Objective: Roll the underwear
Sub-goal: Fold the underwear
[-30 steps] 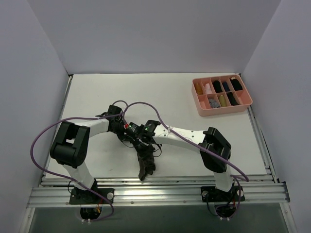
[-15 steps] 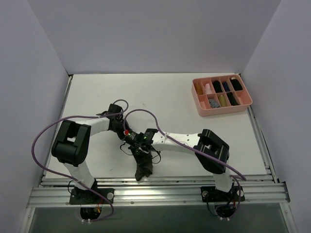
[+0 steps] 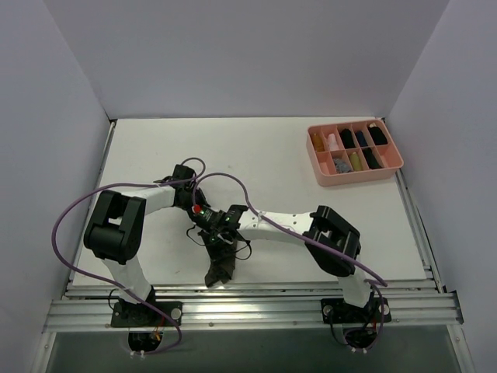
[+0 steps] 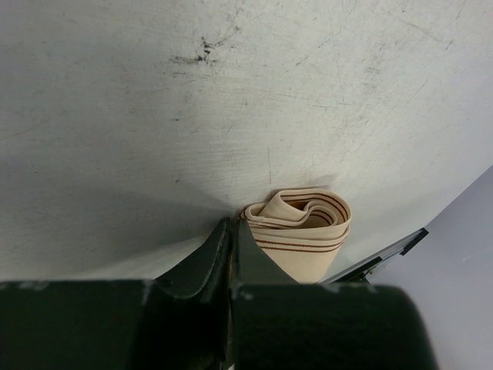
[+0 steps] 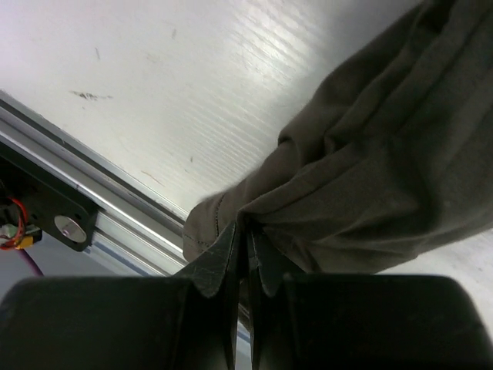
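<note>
From above, we see both arms reaching in to the near middle of the desk [image 3: 256, 151]; the left hand [image 3: 203, 223] and the right hand [image 3: 220, 242] sit just beside each other; the underwear [image 3: 219, 268] is a dark bunched strip that starts at the right hand and runs toward the near edge, its lower end close to the metal rail [image 3: 256, 307]; a pink tray [image 3: 317, 167] with small rolled items in its compartments stands at the far right corner, well apart from the hands; a purple cable [image 3: 70, 221] loops out from the left arm.

From the left wrist, we see the two fingers [image 4: 204, 266] pressed together with no gap; the tan waistband [image 4: 304, 227], striped with thin reddish lines, is curled into a loose roll right at the fingertips, its edge meeting them, and a thin tan line shows between the fingers, so we read this hand as pinching the waistband; the desk surface beyond is white and scuffed.

From the right wrist, we see the fingers likewise closed tight, nipping a fold of the olive-brown cloth at their tips; the cloth lies bunched and creased on the desk to the upper right; the rail runs along the lower left.
</note>
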